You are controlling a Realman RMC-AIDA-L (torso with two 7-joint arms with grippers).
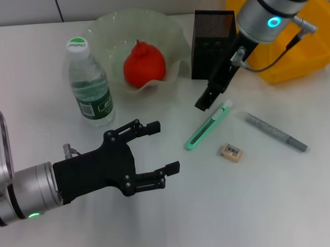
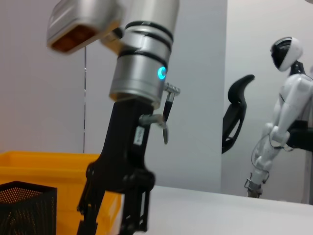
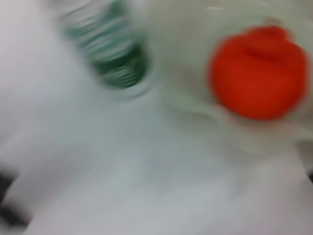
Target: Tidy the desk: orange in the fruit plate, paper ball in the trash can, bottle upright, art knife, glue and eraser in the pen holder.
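The orange (image 1: 144, 64) (image 3: 257, 73) lies in the pale-green fruit plate (image 1: 172, 33) at the back of the desk (image 1: 240, 208). To its left the bottle (image 1: 89, 86) (image 3: 115, 54) stands upright. The mint-green art knife (image 1: 209, 125), the beige eraser (image 1: 231, 152) and the grey glue (image 1: 276, 132) lie flat in front of the black mesh pen holder (image 1: 213, 42) (image 2: 24, 205). My right gripper (image 1: 205, 102) (image 2: 111, 223) hangs open just over the knife's white tip. Nearer the front, my left gripper (image 1: 165, 147) is open and holds nothing. The paper ball is out of view.
The yellow trash can (image 1: 293, 41) (image 2: 49, 166) stands at the back right, just right of the pen holder. Beyond the desk the left wrist view shows a white humanoid robot (image 2: 281, 127) and a dark chair (image 2: 237, 112).
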